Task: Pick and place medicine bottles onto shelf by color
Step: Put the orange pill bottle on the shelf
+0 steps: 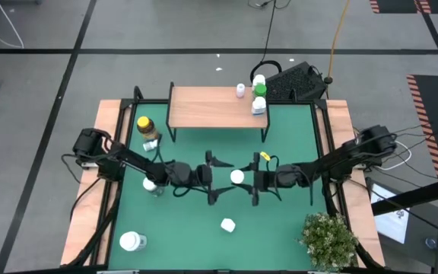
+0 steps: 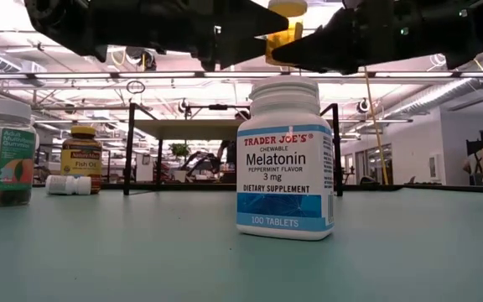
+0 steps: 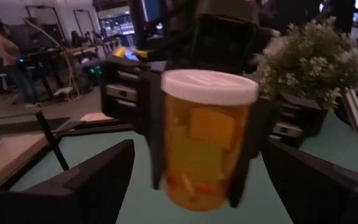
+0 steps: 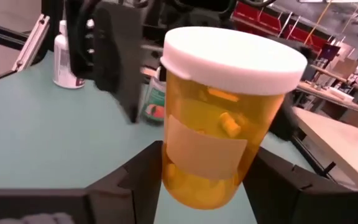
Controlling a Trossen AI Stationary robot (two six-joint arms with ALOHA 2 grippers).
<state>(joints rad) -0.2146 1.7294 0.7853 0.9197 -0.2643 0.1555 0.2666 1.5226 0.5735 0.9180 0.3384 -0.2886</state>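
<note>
An amber bottle with a white cap (image 4: 222,118) hangs above the middle of the green table, with my right gripper (image 4: 210,180) shut on it. My left gripper (image 3: 199,163) faces it from the left, open, one finger on either side of the bottle and apart from it. The high view shows both grippers meeting at the bottle's white cap (image 1: 237,177). The shelf (image 1: 215,106) stands at the far edge; a green-capped bottle (image 1: 259,90) and two white bottles (image 1: 258,106) stand at its right end. My right gripper pinches the amber bottle's side wall (image 4: 173,168) between its two fingers (image 3: 155,124), below the cap. The fingers come level from the table's right. The bottle is upright and lifted clear of the table.
A Melatonin bottle (image 2: 285,159) stands near the front middle. A yellow-capped amber bottle (image 1: 145,124), a small white bottle lying down (image 1: 150,144), a gummies jar (image 1: 153,185) and a white-capped bottle (image 1: 131,241) are on the left. A potted plant (image 1: 329,240) fills the near right corner.
</note>
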